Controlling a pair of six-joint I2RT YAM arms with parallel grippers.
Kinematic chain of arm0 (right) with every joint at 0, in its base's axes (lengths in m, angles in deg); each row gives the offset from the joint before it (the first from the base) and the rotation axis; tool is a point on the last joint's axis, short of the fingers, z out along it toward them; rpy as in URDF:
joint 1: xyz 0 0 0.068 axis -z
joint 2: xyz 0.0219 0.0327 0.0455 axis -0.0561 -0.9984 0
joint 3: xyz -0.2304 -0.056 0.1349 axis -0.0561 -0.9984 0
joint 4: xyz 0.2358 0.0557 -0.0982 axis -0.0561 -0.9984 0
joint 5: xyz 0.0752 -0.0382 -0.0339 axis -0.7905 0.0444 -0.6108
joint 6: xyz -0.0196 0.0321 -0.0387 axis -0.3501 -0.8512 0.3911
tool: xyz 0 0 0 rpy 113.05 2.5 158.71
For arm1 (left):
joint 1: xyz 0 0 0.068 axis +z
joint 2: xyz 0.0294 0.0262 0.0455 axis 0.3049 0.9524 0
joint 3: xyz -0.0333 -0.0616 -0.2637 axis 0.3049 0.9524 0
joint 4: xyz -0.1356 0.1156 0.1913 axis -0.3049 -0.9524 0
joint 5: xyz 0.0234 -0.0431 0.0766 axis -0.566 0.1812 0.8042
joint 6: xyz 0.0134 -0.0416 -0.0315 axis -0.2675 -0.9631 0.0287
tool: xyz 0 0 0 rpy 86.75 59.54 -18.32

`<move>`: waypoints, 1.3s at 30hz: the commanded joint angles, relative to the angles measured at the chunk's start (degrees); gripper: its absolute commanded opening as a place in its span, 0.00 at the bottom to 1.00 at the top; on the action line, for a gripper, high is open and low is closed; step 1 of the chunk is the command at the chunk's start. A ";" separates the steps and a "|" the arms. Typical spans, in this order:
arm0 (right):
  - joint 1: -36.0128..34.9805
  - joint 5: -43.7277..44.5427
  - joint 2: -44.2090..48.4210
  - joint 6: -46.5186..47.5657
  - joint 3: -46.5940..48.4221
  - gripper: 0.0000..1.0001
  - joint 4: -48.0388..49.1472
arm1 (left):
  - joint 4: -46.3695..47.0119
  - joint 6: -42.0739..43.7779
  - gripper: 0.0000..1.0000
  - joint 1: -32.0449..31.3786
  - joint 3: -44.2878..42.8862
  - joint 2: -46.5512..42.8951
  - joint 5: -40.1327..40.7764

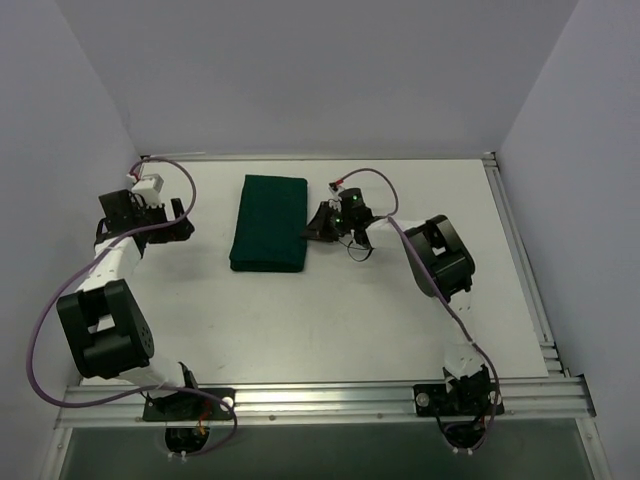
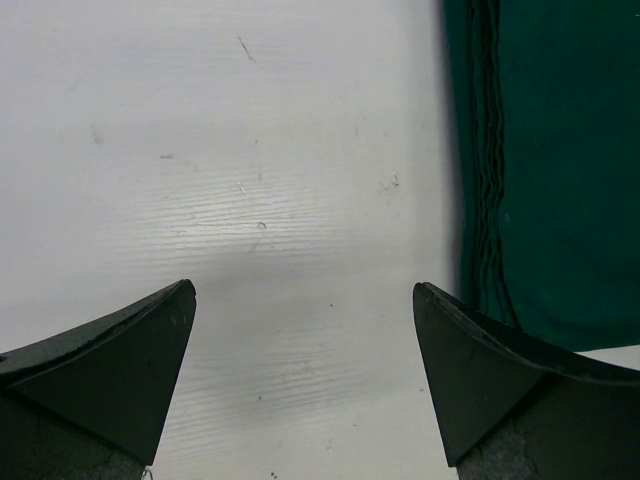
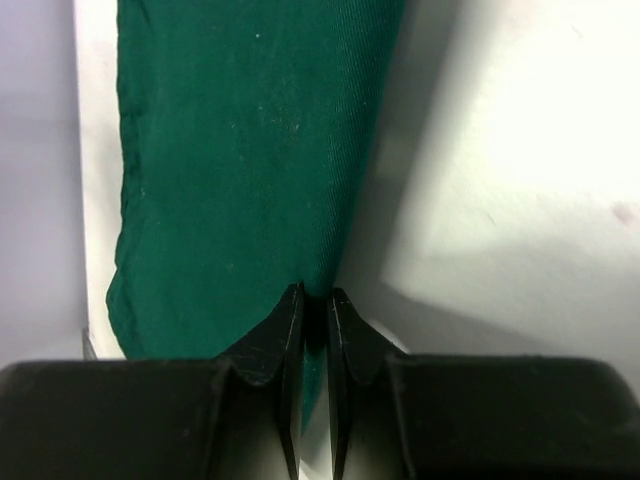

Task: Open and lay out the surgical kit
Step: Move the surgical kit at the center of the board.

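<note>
The surgical kit is a folded dark green cloth wrap point(image 1: 268, 222) lying closed on the white table. The steel tray and the instruments are hidden. My right gripper point(image 1: 308, 232) is at the wrap's right edge. In the right wrist view the gripper point(image 3: 315, 295) is shut on a thin fold of the green cloth point(image 3: 240, 150). My left gripper point(image 1: 184, 220) is open and empty over bare table, left of the wrap. In the left wrist view the gripper point(image 2: 303, 290) has wide-apart jaws, and the cloth's layered edge point(image 2: 560, 150) lies to its right.
The white table point(image 1: 350, 310) has a metal rail along its right edge point(image 1: 520, 260) and another along the near edge point(image 1: 320, 400). Grey walls enclose the left, back and right sides. Cables trail from both arms.
</note>
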 commanded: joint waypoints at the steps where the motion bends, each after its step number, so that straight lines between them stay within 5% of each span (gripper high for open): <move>1: 1.04 -1.02 6.04 7.47 -5.80 0.00 -5.74 | -0.53 1.47 1.00 -1.84 0.33 -1.96 -0.23; 17: 3.42 1.09 17.65 13.98 -19.71 0.00 -13.30 | -3.08 3.66 0.94 -13.79 0.78 -1.00 -4.71; 21: 5.00 1.09 18.26 13.72 -19.37 0.25 -12.08 | -5.10 3.40 0.94 -20.82 -4.66 4.09 -3.40; 29: 4.65 -2.34 14.23 9.85 -17.08 0.27 -5.75 | -6.77 1.82 0.97 -25.58 -11.17 17.44 -3.57; 32: 3.95 -2.78 13.52 9.50 -17.17 0.26 -4.43 | -9.05 0.85 0.91 -26.10 -12.76 20.36 -5.06; 39: 2.72 -2.95 13.78 8.97 -17.78 0.06 -3.46 | -12.56 0.94 0.44 -26.98 -12.41 20.28 -6.82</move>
